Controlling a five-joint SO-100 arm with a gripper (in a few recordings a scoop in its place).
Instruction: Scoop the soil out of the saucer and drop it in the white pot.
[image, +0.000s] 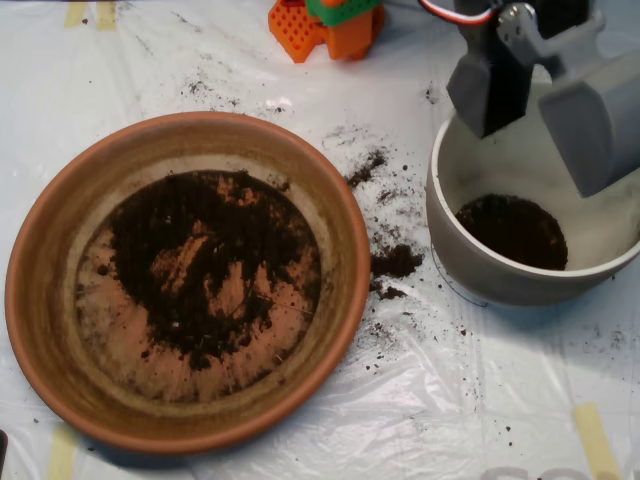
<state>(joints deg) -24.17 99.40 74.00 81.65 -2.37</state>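
Observation:
The terracotta saucer (45, 290) takes up the left half of the overhead view. Dark soil (205, 265) lies spread thin over its floor, with bare clay showing through in patches. At the right stands the white pot (470, 265), with a small heap of soil (512, 230) on its bottom. My grey scoop (545, 95) hangs over the pot's far rim. Its two shells stand apart, open, with nothing seen between them.
Spilled soil crumbs (396, 262) dot the clear plastic sheet between saucer and pot, with more (367, 165) further back. An orange and green printed part (328, 25) sits at the top edge. Yellow tape strips (597, 438) mark the sheet.

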